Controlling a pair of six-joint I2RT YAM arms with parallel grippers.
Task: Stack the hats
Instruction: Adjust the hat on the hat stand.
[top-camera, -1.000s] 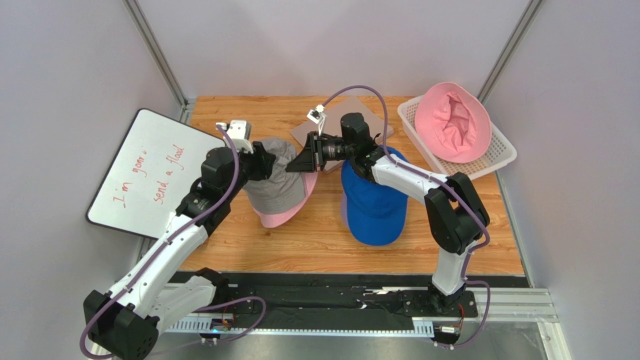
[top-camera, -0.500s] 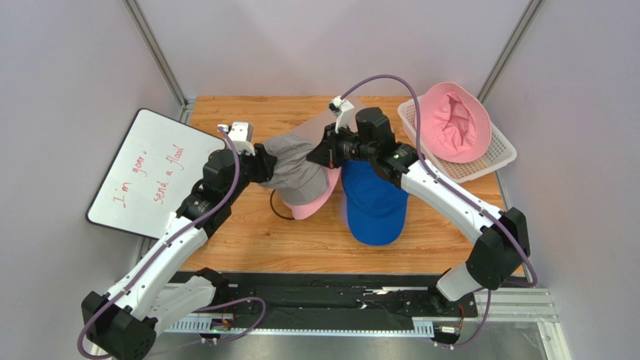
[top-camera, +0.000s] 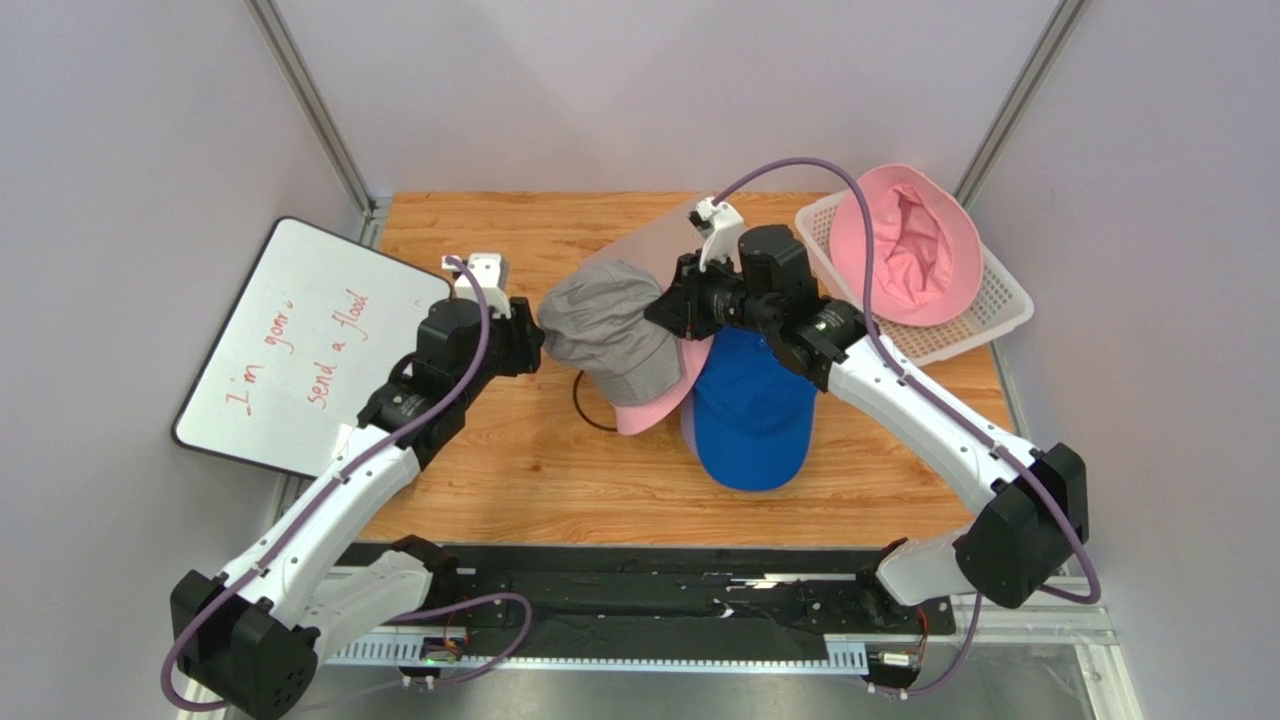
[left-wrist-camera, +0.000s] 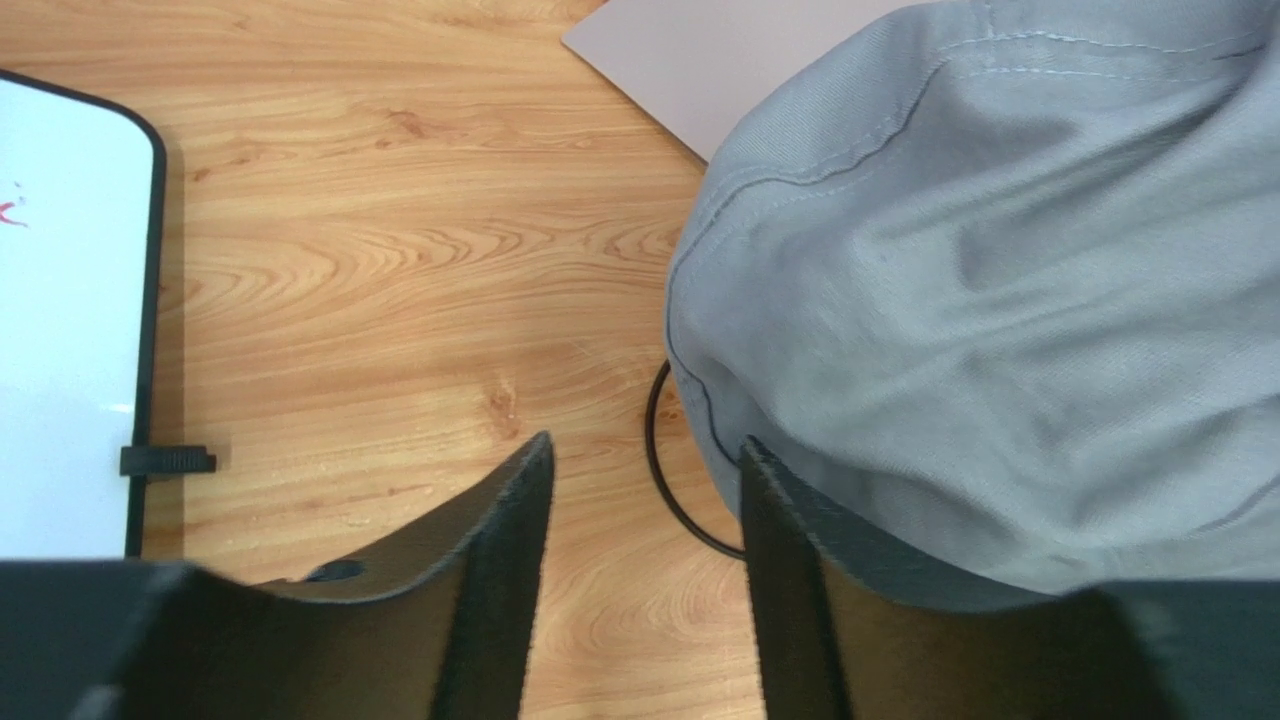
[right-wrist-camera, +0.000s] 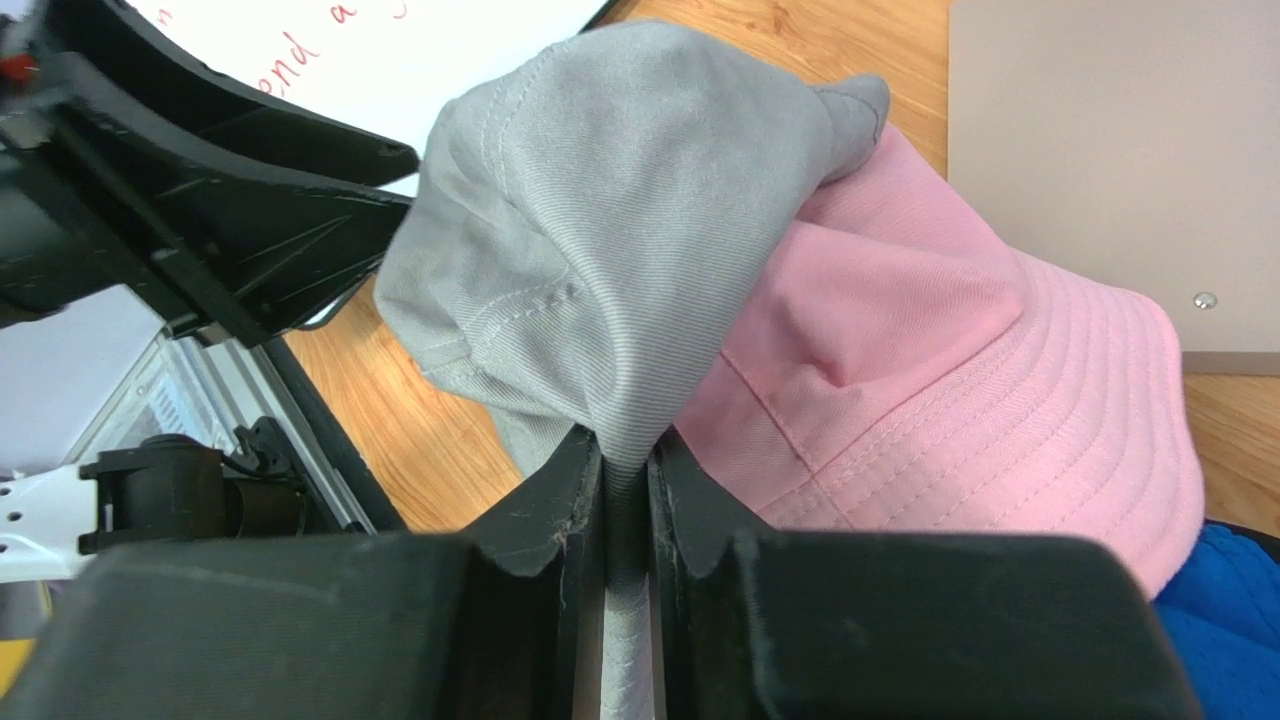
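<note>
A grey bucket hat (top-camera: 609, 327) sits over a pink hat (top-camera: 661, 402), held off the table beside a blue cap (top-camera: 747, 408). My right gripper (top-camera: 669, 308) is shut on a fold of the grey hat (right-wrist-camera: 601, 255), with the pink hat (right-wrist-camera: 962, 360) under it. My left gripper (top-camera: 519, 333) is open and empty just left of the grey hat (left-wrist-camera: 992, 285), its fingers (left-wrist-camera: 511, 525) over bare wood. Another pink bucket hat (top-camera: 906, 245) lies in the white basket (top-camera: 1004, 323).
A whiteboard (top-camera: 301, 345) with red writing leans at the table's left edge. A tan flat board (top-camera: 646, 240) lies at the back centre. A thin black wire loop (top-camera: 586, 413) lies on the wood (top-camera: 511, 465) under the grey hat.
The right gripper has carried the grey and pink hats to the right, toward the blue cap. The left gripper has let go of the grey hat and stays at its left.
</note>
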